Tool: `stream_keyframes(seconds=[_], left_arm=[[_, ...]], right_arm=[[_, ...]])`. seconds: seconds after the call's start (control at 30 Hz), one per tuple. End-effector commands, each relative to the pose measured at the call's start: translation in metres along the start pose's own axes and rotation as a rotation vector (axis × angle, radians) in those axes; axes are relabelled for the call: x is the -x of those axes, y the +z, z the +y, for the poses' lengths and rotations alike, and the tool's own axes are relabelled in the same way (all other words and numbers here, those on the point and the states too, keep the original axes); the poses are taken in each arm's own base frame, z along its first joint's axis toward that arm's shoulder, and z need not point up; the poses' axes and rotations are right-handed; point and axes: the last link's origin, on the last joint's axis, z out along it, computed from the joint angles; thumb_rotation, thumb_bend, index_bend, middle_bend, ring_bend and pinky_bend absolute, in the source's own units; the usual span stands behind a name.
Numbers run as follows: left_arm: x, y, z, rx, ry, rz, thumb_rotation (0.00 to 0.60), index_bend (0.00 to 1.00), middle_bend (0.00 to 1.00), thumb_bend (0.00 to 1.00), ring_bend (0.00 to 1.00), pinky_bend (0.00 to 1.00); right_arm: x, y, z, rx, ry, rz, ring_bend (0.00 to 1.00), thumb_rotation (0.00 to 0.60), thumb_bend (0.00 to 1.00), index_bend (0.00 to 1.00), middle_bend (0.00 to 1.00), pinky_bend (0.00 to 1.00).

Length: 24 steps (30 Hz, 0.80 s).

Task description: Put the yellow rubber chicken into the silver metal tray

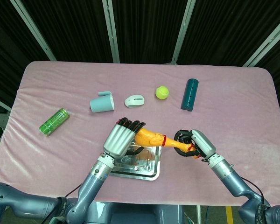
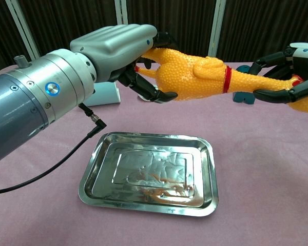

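Observation:
The yellow rubber chicken (image 1: 149,138) (image 2: 200,77) hangs level in the air between both hands, above the far edge of the silver metal tray (image 1: 151,171) (image 2: 154,174). My left hand (image 1: 120,140) (image 2: 115,48) grips its leg end, with dark fingers curled over and under the body. My right hand (image 1: 193,142) (image 2: 292,72) holds the neck beyond the red collar, fingers above and below it. The tray lies flat on the pink cloth near the front edge and holds nothing.
Along the back of the table lie a green can (image 1: 54,121), a light-blue cup (image 1: 101,102), a white mouse (image 1: 134,100), a tennis ball (image 1: 162,92) and a teal cylinder (image 1: 190,94). A black cable (image 2: 66,159) hangs from my left forearm beside the tray.

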Motion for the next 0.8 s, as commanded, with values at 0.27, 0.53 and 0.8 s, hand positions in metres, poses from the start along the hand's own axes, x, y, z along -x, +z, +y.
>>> stream_keyframes(seconds=[0.27, 0.53, 0.8], left_arm=[[-0.008, 0.0, -0.002, -0.008, -0.011, 0.018, 0.6, 0.09, 0.16, 0.26, 0.21, 0.25], [-0.009, 0.005, -0.003, -0.022, 0.013, -0.002, 0.6, 0.1, 0.11, 0.22, 0.15, 0.24], [-0.01, 0.012, 0.0, -0.042, 0.03, -0.025, 0.593, 0.14, 0.06, 0.07, 0.07, 0.21]], right_arm=[[-0.003, -0.002, 0.004, 0.012, 0.0, 0.004, 0.79, 0.6, 0.92, 1.0, 0.81, 0.9], [-0.004, -0.004, 0.005, 0.01, 0.006, 0.004, 0.79, 0.6, 0.92, 1.0, 0.81, 0.9], [-0.003, -0.005, 0.005, 0.01, 0.003, -0.003, 0.79, 0.6, 0.92, 1.0, 0.81, 0.9]])
